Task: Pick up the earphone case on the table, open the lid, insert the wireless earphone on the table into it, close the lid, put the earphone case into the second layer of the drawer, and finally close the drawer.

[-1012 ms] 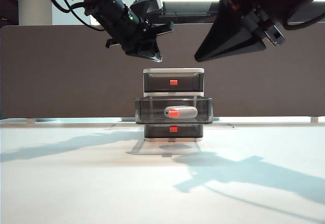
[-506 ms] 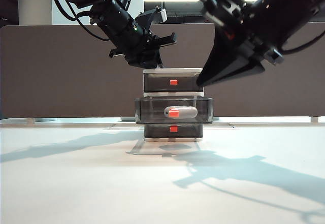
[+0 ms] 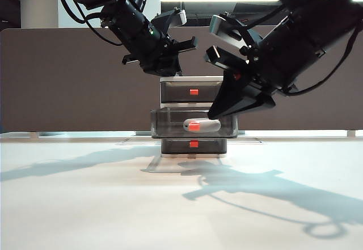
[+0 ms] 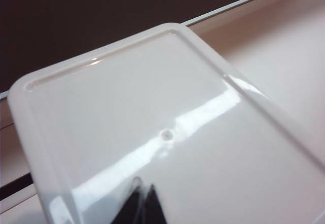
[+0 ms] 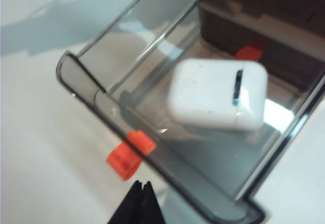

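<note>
Reading from left to right in the exterior view: the left pincer (image 3: 170,63), fingers together and holding nothing, rests on the left part of the drawer unit's top; its wrist view looks down on the unit's glossy white top (image 4: 152,117) with the fingertips closed against it. At centre, the second drawer (image 3: 194,123) stands pulled out toward the camera, and the case (image 3: 202,126) lies inside it, lid shut, long axis running side to side across the drawer. The top and bottom drawers appear shut. At right, the right pincer (image 3: 214,114), fingers together and empty, points down and leftward, its tip in front of the open drawer's front wall, just right of the red handle (image 3: 194,126). In the right wrist view the closed tips (image 5: 139,187) sit just outside the front wall, beside the handle (image 5: 130,154), with the case (image 5: 218,94) beyond them within the drawer. Judged from this, the right pincer is the nearer, and the remaining move is a push on the front wall toward the unit. The table (image 3: 85,204) carries only the unit.
</note>
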`<action>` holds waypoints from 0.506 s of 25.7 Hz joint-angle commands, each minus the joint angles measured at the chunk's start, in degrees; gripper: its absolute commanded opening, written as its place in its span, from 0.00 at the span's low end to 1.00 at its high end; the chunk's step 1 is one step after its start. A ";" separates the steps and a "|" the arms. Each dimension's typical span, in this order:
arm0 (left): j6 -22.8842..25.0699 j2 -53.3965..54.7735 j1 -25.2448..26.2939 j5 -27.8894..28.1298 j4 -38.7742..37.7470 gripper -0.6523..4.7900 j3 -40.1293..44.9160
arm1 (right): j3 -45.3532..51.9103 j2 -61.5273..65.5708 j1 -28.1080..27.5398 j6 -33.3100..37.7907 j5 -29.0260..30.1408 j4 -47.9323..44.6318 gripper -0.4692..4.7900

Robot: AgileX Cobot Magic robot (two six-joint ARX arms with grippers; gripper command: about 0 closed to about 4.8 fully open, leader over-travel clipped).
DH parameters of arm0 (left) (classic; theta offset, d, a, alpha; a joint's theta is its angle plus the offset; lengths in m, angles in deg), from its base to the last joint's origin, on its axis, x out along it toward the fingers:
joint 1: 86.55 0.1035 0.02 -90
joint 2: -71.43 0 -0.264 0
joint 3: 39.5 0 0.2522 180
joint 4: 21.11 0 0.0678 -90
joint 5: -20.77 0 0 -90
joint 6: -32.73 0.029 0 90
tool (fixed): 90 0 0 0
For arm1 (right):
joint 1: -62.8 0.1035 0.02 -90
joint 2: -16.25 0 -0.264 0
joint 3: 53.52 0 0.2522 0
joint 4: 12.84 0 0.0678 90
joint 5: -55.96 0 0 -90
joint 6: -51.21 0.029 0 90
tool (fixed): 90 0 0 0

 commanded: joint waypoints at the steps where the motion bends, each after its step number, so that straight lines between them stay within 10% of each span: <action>1: -0.17 0.35 0.00 -0.15 -1.64 0.11 -0.07 | -0.24 0.17 0.02 -0.07 -0.94 -3.67 0.09; 13: -0.17 0.39 -0.02 -0.15 -2.12 0.11 -0.04 | -0.24 3.82 -0.04 -0.07 -3.08 -10.19 0.09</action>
